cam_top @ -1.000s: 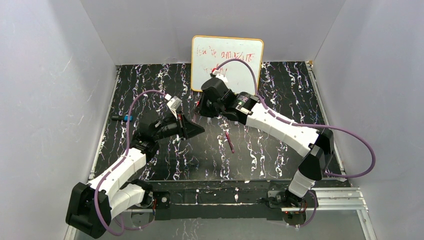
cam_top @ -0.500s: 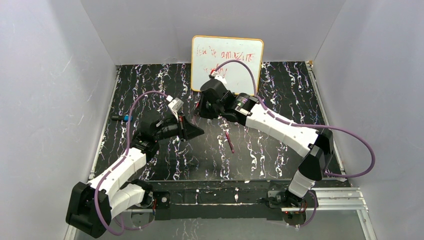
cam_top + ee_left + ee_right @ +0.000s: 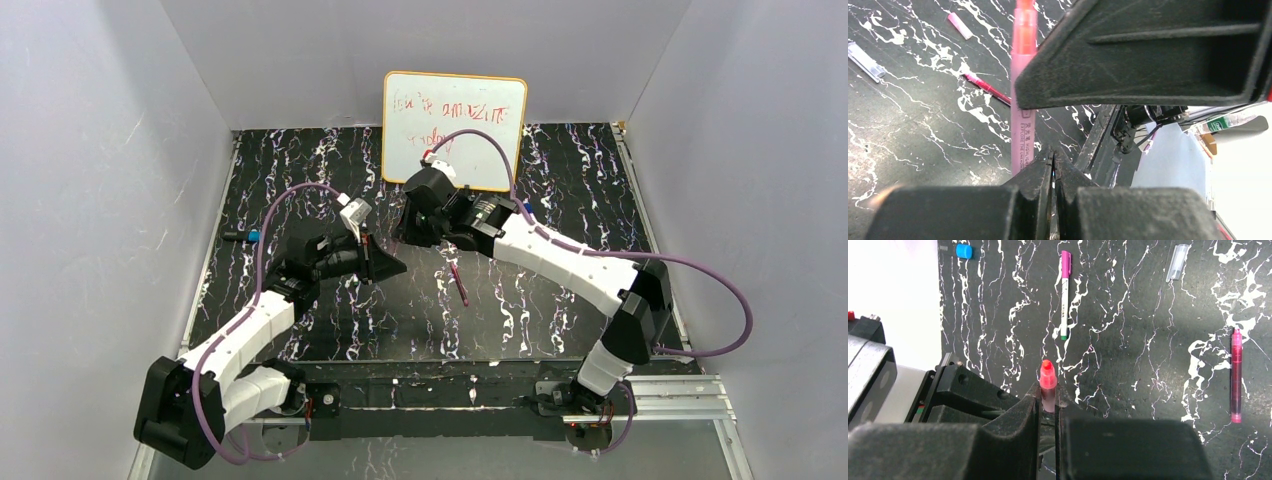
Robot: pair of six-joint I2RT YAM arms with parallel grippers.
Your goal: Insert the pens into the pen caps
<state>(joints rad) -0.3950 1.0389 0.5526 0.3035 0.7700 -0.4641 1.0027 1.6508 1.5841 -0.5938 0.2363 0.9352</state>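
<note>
From the top camera the two claws just look like black lumps meeting mid-table (image 3: 560,180) in front of the whiteboard (image 3: 455,110), and you can't see what's in them. The wrist cams sort it out.

Right wrist view: the right gripper (image 3: 1048,390) is clamped on the pink highlighter (image 3: 1048,376), whose red-orange tip pokes up out of the fingers. The left wrist view shows the rest of it. It's a translucent pink barrel with small black print down the side, running from the red end down to the left gripper (image 3: 1053,155), where its lower end slips out of sight behind a finger. That claw's fingers are pressed together with only a hairline slit (can't tell whether they're pinching anything).

Loose stuff on the table:
- A thin magenta pen (image 3: 458,283) lies just right of the claws.
- A white pen (image 3: 1064,295) with a magenta top and green end is something I can only make out from the right wrist, near a clear cap (image 3: 1178,262) and a blue cap (image 3: 964,251).
- A pale pink cap (image 3: 960,26) shows from the left wrist.
</note>
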